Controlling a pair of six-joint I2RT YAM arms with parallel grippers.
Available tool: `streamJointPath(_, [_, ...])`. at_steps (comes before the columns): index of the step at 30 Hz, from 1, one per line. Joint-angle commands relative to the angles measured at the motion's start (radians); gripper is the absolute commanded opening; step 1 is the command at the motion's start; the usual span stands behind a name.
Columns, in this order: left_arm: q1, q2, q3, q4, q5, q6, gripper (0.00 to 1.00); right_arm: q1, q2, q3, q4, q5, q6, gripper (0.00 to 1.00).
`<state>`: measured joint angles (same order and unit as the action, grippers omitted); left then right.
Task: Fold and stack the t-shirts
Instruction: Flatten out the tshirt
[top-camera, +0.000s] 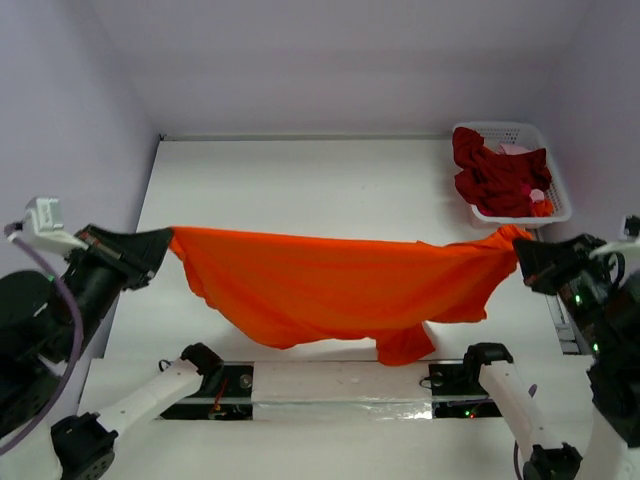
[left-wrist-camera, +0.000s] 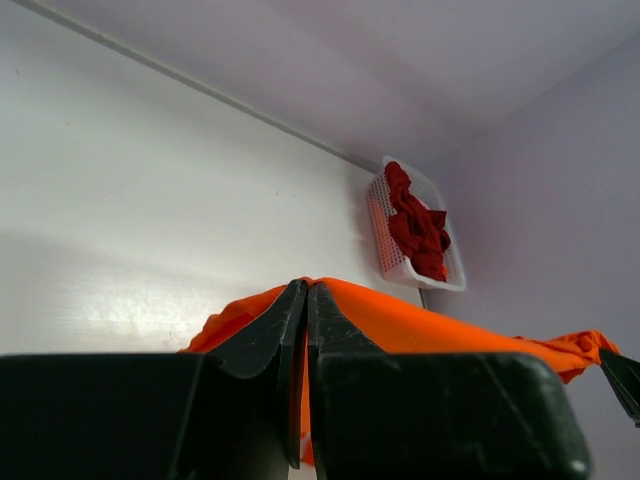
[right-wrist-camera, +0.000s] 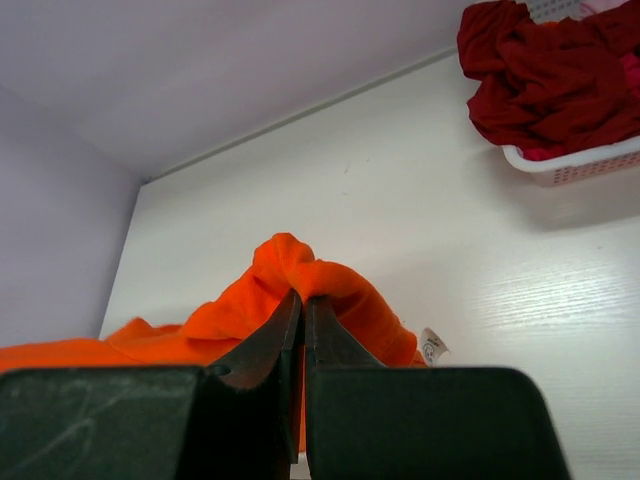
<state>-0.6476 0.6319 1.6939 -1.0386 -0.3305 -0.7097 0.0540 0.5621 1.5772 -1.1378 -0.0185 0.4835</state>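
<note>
1. My left gripper and right gripper are clamped on the bright orange cloth t-shirt, slung between them, near-left of the white plastic lattice basket.
2. Pinched edges are hidden inside my jaws; the dark red shirts are a tangled heap.

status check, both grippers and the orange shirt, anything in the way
Both shut on the orange shirt, left gripper and right gripper. Shirt strung between them, middle sagging. Basket at far right, beyond the span.

The bright orange t-shirt hangs stretched wide in the air, middle sagging, its right end just in front of the white basket. Dark red t-shirts lie crumpled inside the basket, a pinkish one among them.
</note>
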Motion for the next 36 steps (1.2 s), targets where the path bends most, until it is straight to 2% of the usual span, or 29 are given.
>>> streamJointPath(1, [0.005,0.185,0.056,0.127,-0.057,0.076,0.00,0.003,0.149,0.032,0.171,0.029,0.007,0.00])
streamJointPath(6, [0.005,0.396,0.188,0.224,-0.097,0.154,0.00,0.003,0.407,0.116,0.315,-0.005,-0.002,0.00])
streamJointPath(9, [0.029,0.523,0.222,0.301,-0.097,0.193,0.00,0.003,0.581,0.245,0.319,0.005,-0.031,0.00])
streamJointPath(12, [0.058,0.609,0.285,0.299,-0.107,0.185,0.00,0.003,0.694,0.391,0.311,-0.004,-0.036,0.00])
streamJointPath(16, [0.210,0.689,0.241,0.368,-0.053,0.150,0.00,0.003,0.866,0.544,0.294,-0.014,-0.029,0.00])
streamJointPath(20, [0.304,0.741,0.204,0.454,-0.074,0.174,0.00,0.003,0.950,0.636,0.265,-0.006,-0.040,0.00])
streamJointPath(24, [0.383,0.764,0.213,0.492,-0.041,0.214,0.00,0.003,0.947,0.621,0.260,0.006,-0.048,0.00])
streamJointPath(28, [0.393,0.695,0.173,0.488,-0.024,0.219,0.00,0.003,0.862,0.496,0.262,0.014,-0.051,0.00])
streamJointPath(36, [0.370,0.379,-0.190,0.446,0.086,0.145,0.00,0.041,0.529,0.204,0.222,0.048,-0.040,0.00])
